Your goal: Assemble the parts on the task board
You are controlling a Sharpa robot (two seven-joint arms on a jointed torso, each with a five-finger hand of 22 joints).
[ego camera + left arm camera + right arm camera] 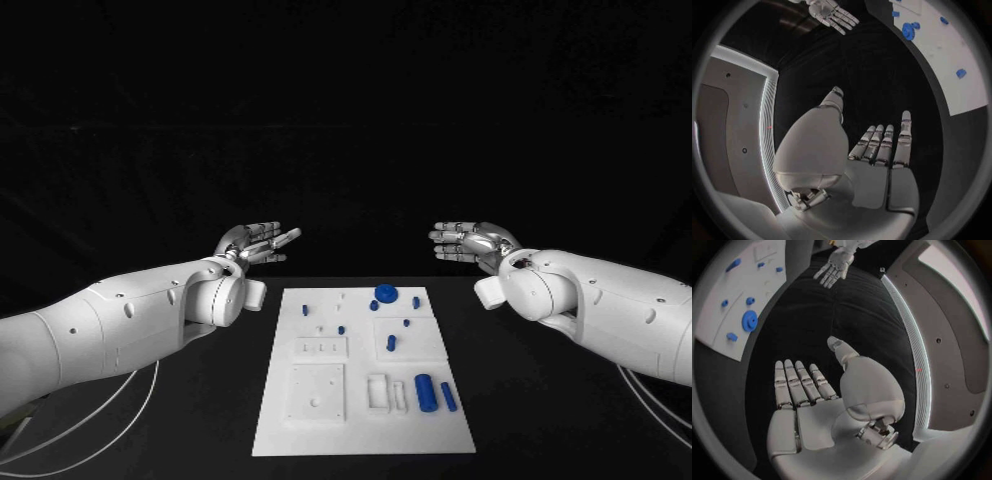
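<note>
The white task board (289, 420) lies in the middle of the black table, and several small blue parts are spread over it. A round blue disc (385, 293) sits near its far edge. A long blue cylinder (424, 392) and a thinner blue bar (449, 397) lie near its front right. My left hand (257, 242) hangs beyond the board's far left corner with its fingers spread, holding nothing. My right hand (472, 241) mirrors it beyond the far right corner, fingers also apart and empty. The left wrist view shows the left hand's straight fingers (889, 142), and the right wrist view shows the right hand's fingers (798, 382).
The black table (159, 440) surrounds the board on all sides. White cables (87, 425) trail under my left arm, and another cable (649, 395) hangs beneath my right arm. The board (957, 65) and its disc (749, 320) appear at the rim of both wrist views.
</note>
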